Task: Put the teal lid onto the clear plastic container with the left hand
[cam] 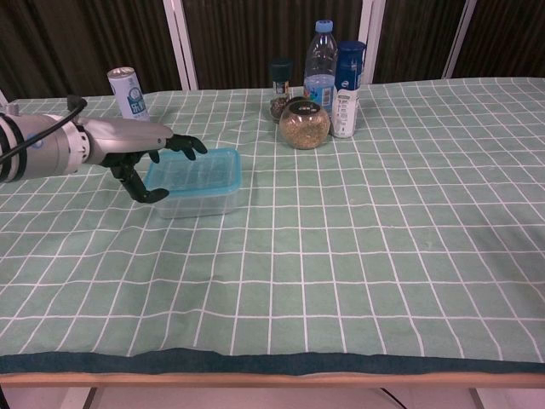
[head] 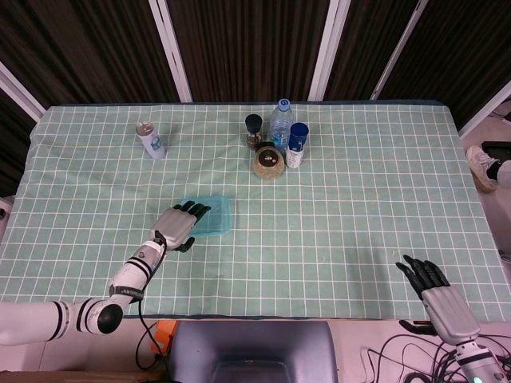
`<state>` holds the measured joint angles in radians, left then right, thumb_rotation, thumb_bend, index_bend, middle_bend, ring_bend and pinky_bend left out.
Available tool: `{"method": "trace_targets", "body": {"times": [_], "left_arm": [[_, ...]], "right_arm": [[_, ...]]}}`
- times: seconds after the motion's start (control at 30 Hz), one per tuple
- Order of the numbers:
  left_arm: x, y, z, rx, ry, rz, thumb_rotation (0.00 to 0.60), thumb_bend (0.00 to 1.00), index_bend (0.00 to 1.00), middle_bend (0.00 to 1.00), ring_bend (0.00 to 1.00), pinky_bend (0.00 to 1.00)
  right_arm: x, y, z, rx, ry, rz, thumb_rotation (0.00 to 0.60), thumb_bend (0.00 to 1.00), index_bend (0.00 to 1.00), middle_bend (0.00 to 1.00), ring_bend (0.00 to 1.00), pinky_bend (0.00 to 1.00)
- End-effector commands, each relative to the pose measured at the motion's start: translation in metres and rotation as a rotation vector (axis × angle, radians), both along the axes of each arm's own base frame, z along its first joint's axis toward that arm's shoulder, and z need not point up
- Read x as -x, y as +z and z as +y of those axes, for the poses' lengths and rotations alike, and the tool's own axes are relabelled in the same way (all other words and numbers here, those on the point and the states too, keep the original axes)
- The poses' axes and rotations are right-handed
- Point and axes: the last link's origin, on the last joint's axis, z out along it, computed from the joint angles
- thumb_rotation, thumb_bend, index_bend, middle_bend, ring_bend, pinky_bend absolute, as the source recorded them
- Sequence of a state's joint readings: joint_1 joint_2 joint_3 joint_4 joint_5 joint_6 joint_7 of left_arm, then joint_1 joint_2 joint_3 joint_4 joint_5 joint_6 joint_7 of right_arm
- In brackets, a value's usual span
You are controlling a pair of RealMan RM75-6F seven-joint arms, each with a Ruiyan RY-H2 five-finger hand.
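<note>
The left hand (cam: 140,153) hangs at the 9 o'clock edge of the lid (cam: 197,168), fingers spread and holding nothing; whether its fingertips (cam: 189,145) touch the rim or hover just over it I cannot tell. The lid already sits on the box (cam: 194,202), flat and square with it as far as both views show, near the middle-left of the table (head: 359,199). Both pieces look like thin moulded plastic: light, a little flexible, smooth and likely slippery under hard fingers, not fragile. An empty box this light would probably skid on the cloth if pushed sideways, so any seating press is best made straight down along the rim and corners, not on the springy middle. At about 1 o'clock from the box stands a cluster of jar (head: 268,163), grinder (head: 253,131) and two bottles (head: 280,121); a can (head: 150,140) stands at 11 o'clock. The right hand (head: 441,295) lies well apart at 4 o'clock, at the table's near edge, fingers extended and empty.
</note>
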<state>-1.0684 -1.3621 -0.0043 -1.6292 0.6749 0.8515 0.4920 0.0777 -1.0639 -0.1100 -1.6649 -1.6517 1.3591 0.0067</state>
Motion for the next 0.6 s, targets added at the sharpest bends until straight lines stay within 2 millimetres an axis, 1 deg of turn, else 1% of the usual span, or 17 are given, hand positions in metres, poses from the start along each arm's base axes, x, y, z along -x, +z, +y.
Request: {"method": "trace_targets", "body": {"times": [0.03, 0.13, 0.6], "left_arm": [[-0.0011, -0.0002, 0.0005, -0.010, -0.013, 0.012, 0.600, 0.46, 0.00, 0.13, 0.08, 0.16], [0.0000, -0.0019, 0.0004, -0.013, -0.014, 0.026, 0.600, 0.46, 0.00, 0.16, 0.10, 0.14], [0.0012, -0.0058, -0.0016, -0.010, -0.014, 0.055, 0.600, 0.46, 0.00, 0.17, 0.11, 0.13]], "right_arm": [[-0.0001, -0.0002, -0.0003, 0.000, 0.000, 0.000, 0.600, 0.19, 0.00, 0.00, 0.00, 0.00], [-0.0002, 0.0004, 0.0001, 0.002, 0.000, -0.001, 0.600, 0.19, 0.00, 0.00, 0.00, 0.00], [-0.0003, 0.0010, 0.0005, 0.002, 0.002, -0.003, 0.600, 0.19, 0.00, 0.00, 0.00, 0.00]]}}
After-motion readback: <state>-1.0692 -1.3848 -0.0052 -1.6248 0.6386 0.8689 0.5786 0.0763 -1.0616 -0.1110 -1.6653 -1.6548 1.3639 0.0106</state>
